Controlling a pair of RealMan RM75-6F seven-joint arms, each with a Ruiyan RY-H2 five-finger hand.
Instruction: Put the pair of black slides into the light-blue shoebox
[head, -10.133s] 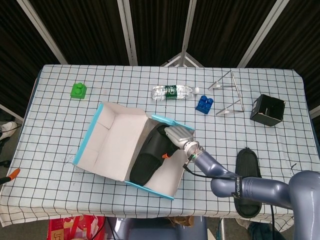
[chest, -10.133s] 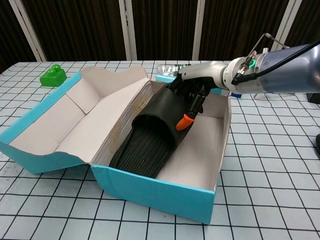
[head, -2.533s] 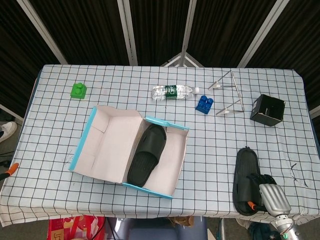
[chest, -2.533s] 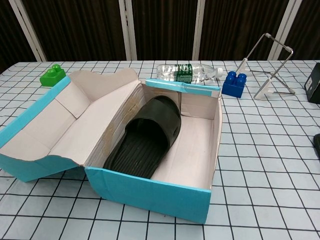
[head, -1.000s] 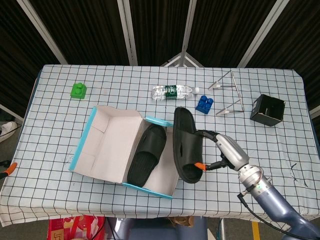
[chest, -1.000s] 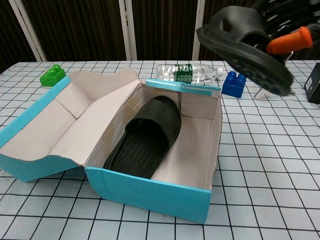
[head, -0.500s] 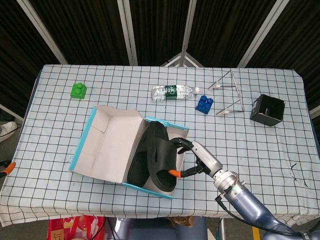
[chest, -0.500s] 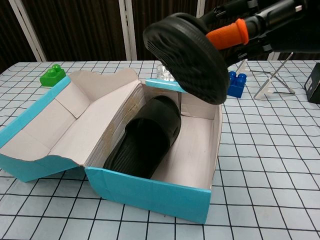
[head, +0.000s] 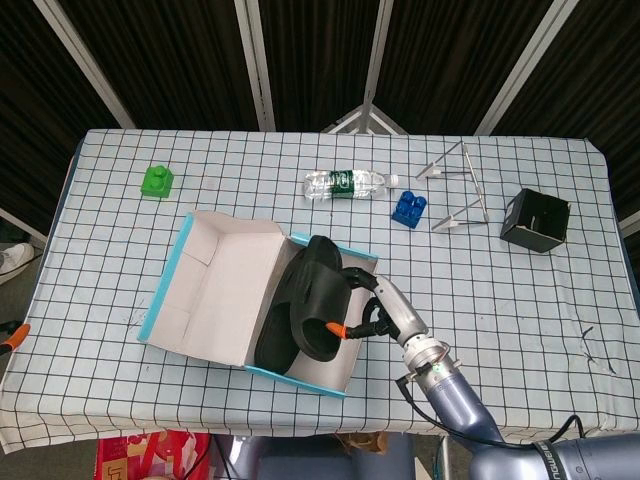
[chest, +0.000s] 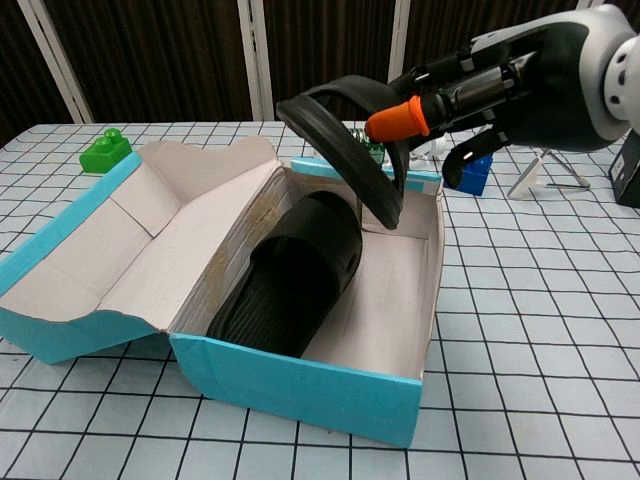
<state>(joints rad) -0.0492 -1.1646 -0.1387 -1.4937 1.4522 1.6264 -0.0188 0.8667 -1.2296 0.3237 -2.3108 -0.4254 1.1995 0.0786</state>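
**Over the box, second slide held tilted**

Above the open light-blue cardboard shoebox, the right hand grips one black rubber slide on edge. Its twin black slide lies flat inside. The left hand's orange fingertip shows at the left edge.

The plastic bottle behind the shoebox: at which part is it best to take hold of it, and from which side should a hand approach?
The plastic bottle lies on its side, so probably grip its labelled middle from above, fingers across the round body. Open table lies beyond it; the blue brick crowds its cap end.
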